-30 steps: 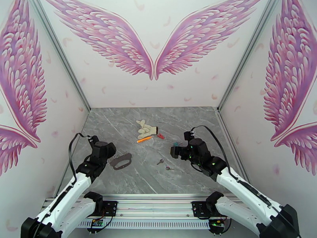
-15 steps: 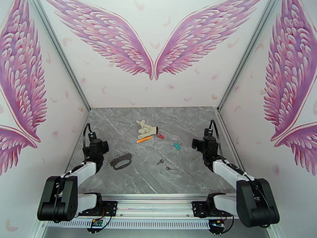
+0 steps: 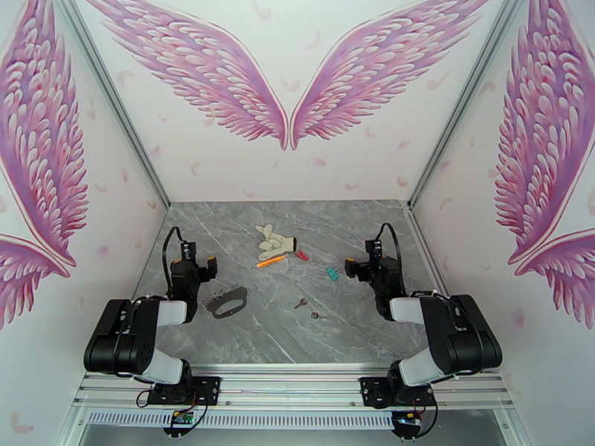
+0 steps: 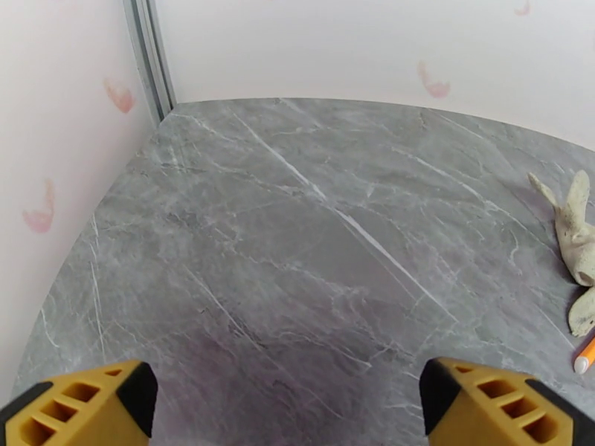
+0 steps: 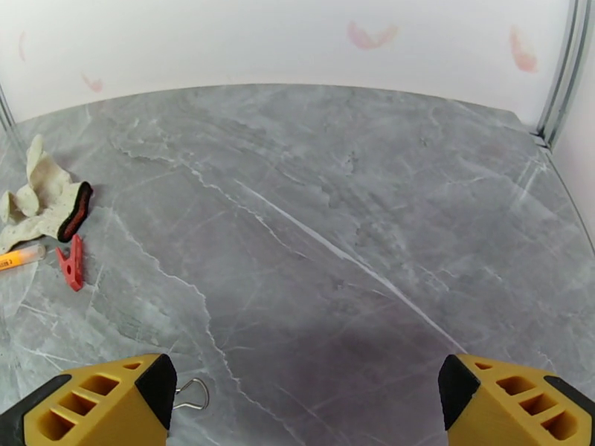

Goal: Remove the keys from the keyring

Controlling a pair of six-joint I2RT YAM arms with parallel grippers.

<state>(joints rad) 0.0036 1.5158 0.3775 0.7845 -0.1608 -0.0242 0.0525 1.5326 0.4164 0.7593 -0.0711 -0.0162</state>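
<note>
The dark oval keyring [image 3: 227, 301] lies flat on the grey table, left of centre. Two tiny silver keys [image 3: 301, 302] [image 3: 315, 315] lie loose to its right, apart from it. My left gripper [image 3: 199, 266] hovers just beyond and left of the keyring, open, its yellow fingertips [image 4: 82, 403] far apart over bare table. On the right side my right gripper [image 3: 355, 267] is open too, with nothing between its yellow fingertips [image 5: 513, 399]. Both arms are folded back over their bases.
A pale glove [image 3: 274, 241] [image 5: 44, 206] [image 4: 576, 232], an orange pen [image 3: 271, 261] [image 5: 18, 256] and a red clip [image 3: 301, 255] [image 5: 72, 262] lie mid-table at the back. A teal clip [image 3: 332, 273] rests beside my right gripper. White walls close in the table on three sides.
Both arms have folded back toward their bases. The keyring and keys have stayed where they were.
</note>
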